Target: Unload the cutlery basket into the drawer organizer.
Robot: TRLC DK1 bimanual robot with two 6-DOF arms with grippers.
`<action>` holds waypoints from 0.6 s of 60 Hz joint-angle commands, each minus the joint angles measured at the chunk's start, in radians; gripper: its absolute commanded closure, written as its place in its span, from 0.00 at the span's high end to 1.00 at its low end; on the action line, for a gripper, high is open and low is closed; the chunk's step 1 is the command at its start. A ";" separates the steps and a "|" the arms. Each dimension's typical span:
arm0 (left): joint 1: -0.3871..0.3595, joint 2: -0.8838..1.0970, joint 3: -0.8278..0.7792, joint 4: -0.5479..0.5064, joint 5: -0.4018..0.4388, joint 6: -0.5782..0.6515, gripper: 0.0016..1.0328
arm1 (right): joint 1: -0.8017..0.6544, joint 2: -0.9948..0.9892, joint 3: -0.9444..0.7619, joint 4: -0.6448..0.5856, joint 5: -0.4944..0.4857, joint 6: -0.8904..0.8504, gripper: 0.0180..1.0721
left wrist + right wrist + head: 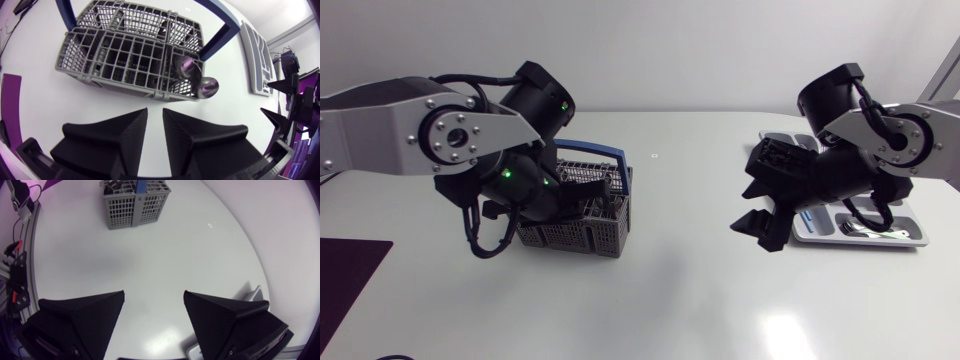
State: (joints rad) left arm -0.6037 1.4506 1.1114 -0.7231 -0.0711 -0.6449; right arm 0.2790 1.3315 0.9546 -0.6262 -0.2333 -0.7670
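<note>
Left hand (155,112), barely parted and empty, hovers above the cutlery basket (125,55) for its spoons (207,87), while the right hand (153,297) hangs spread near the drawer organizer (917,240).

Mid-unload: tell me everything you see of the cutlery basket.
The cutlery basket is grey plastic lattice, split into compartments, with a blue handle arching over it. It stands upright on the white table, under my left arm. Two spoons stand bowl-up in a corner compartment. Nothing grips it; left gripper hovers above.
</note>
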 commanded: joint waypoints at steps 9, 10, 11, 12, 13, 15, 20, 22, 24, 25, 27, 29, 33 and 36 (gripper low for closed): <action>0.041 -0.032 -0.058 0.088 0.090 0.087 0.25 | 0.101 0.064 0.093 -0.026 -0.040 0.255 0.81; 0.044 -0.033 -0.062 0.097 0.096 0.094 0.25 | 0.111 0.071 0.099 -0.026 -0.041 0.273 0.81; 0.045 -0.035 -0.065 0.105 0.100 0.100 0.25 | 0.117 0.075 0.105 -0.026 -0.044 0.284 0.81; 0.047 -0.035 -0.068 0.111 0.105 0.103 0.25 | 0.123 0.080 0.111 -0.029 -0.049 0.293 0.81; 0.048 -0.036 -0.071 0.119 0.113 0.106 0.25 | 0.127 0.083 0.116 -0.032 -0.055 0.302 0.81; 0.056 -0.036 -0.076 0.129 0.123 0.113 0.25 | 0.135 0.092 0.127 -0.033 -0.069 0.322 0.81; 0.071 -0.036 -0.091 0.163 0.148 0.136 0.25 | 0.152 0.117 0.151 -0.033 -0.100 0.390 0.81; 0.081 -0.036 -0.101 0.179 0.165 0.149 0.25 | 0.164 0.133 0.165 -0.035 -0.118 0.423 0.81; 0.087 -0.036 -0.104 0.188 0.174 0.156 0.25 | 0.170 0.140 0.173 -0.035 -0.120 0.445 0.81; 0.088 -0.036 -0.105 0.191 0.177 0.157 0.25 | 0.175 0.144 0.176 -0.035 -0.120 0.454 0.81; 0.094 -0.036 -0.110 0.202 0.188 0.160 0.25 | 0.187 0.156 0.187 -0.035 -0.121 0.476 0.81; 0.099 -0.036 -0.113 0.211 0.194 0.166 0.25 | 0.195 0.166 0.193 -0.035 -0.126 0.494 0.81; 0.104 -0.036 -0.120 0.223 0.203 0.188 0.26 | 0.203 0.184 0.210 -0.035 -0.146 0.541 0.81; 0.111 -0.036 -0.125 0.232 0.220 0.197 0.26 | 0.213 0.202 0.227 -0.044 -0.156 0.566 0.81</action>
State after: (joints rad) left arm -0.5060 1.4311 1.0145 -0.5064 0.1265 -0.4896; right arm 0.4740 1.4960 1.1416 -0.6533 -0.3733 -0.2817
